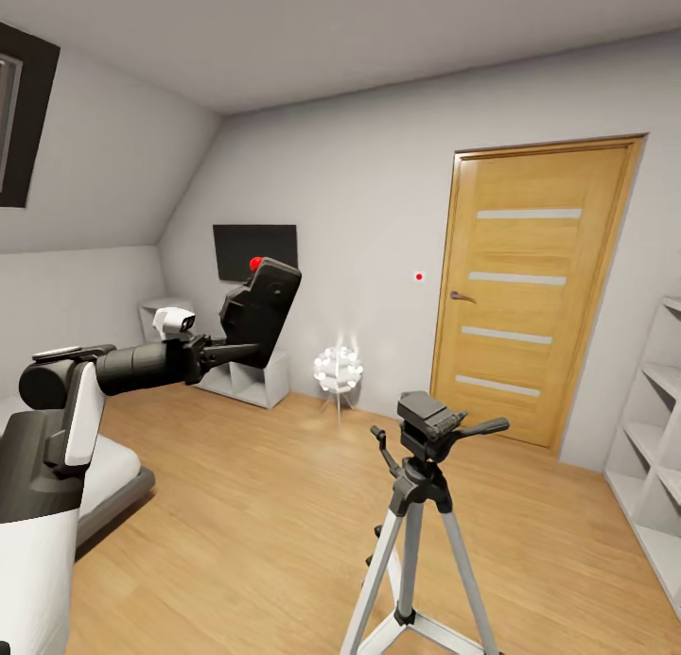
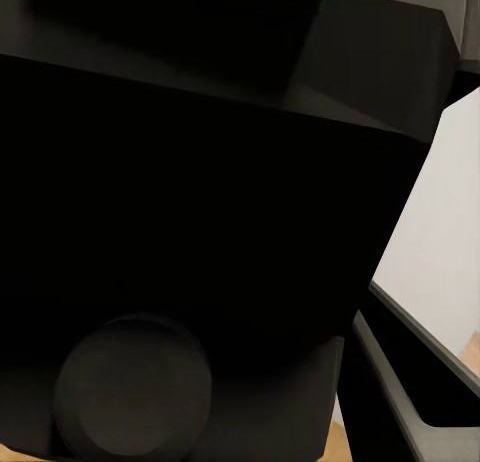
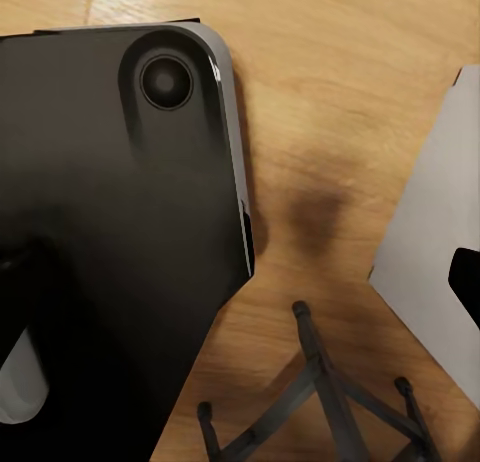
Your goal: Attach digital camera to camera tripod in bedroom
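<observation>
In the head view my left gripper point(image 1: 244, 353) is shut on the digital camera point(image 1: 262, 307) and holds it up at the left, tilted, with its red button on top. The camera is black and boxy. The left wrist view looks straight at the camera body point(image 2: 200, 202) and its stubby lens point(image 2: 135, 387), with one of my fingers point(image 2: 405, 382) beside it. The camera tripod point(image 1: 416, 504) stands on the wood floor at the lower right, lower than the camera and well to its right. Its black pan head point(image 1: 427, 417) is bare, with the side handle pointing right.
An oak door point(image 1: 534, 286) with frosted strips is behind the tripod, and white cube shelves point(image 1: 657, 428) stand at the right. A bed point(image 1: 113, 480) lies at the left, a low white shelf point(image 1: 248, 381) and a small globe lamp point(image 1: 338, 369) at the back wall. The right wrist view looks down on my black base point(image 3: 110, 232) and the floor.
</observation>
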Motion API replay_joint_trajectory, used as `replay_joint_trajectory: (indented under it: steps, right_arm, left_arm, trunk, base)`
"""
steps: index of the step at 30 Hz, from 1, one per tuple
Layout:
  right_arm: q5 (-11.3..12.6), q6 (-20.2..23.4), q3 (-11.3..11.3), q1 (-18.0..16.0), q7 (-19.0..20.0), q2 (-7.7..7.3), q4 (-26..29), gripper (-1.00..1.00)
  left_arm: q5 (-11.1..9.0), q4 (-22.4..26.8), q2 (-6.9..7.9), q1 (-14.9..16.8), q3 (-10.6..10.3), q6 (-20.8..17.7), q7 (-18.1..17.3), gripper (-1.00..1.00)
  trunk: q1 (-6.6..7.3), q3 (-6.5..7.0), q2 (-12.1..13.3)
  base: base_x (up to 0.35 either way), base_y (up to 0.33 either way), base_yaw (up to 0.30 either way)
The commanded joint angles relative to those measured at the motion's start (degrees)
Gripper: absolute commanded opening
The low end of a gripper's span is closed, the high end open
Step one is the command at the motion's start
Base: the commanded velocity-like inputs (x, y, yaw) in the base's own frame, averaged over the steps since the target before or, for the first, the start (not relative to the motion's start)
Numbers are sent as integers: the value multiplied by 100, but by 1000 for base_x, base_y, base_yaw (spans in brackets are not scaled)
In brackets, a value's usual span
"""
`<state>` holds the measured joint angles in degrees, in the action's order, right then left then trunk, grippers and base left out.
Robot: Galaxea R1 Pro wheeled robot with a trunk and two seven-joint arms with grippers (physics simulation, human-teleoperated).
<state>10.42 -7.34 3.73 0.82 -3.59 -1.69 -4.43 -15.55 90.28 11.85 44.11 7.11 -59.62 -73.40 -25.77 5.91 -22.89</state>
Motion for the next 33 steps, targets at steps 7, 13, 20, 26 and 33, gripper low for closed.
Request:
replay_joint_trajectory:
  steps: [7,13,20,26,33]
  right_arm:
    - [52,-31,40,-1,-1,2,-13,100]
    - [53,-31,40,1,-1,2,-11,100]
    - [53,-31,40,-2,-1,2,-11,100]
    - [52,-31,40,-1,-1,2,-12,100]
    - [51,-31,40,3,-1,2,-10,100]
  left_arm:
    - [-9,-1,1,1,1,-38,-17,-100]
    - [-9,-1,1,1,1,-38,-17,-100]
    - [-9,-1,1,1,2,-38,-17,-100]
    - [-9,-1,1,1,1,-38,-17,-100]
    - [-9,-1,1,1,2,-38,-17,-100]
  trunk:
    - [-2,0,-3]
    - [-2,0,-3]
    - [-2,0,-3]
    - [-2,0,-3]
    - [-2,0,-3]
  base:
    - [0,-57,-2]
    - [0,-205,0]
    - [0,-59,0]
    - [0,-12,0]
    - [0,-37,0]
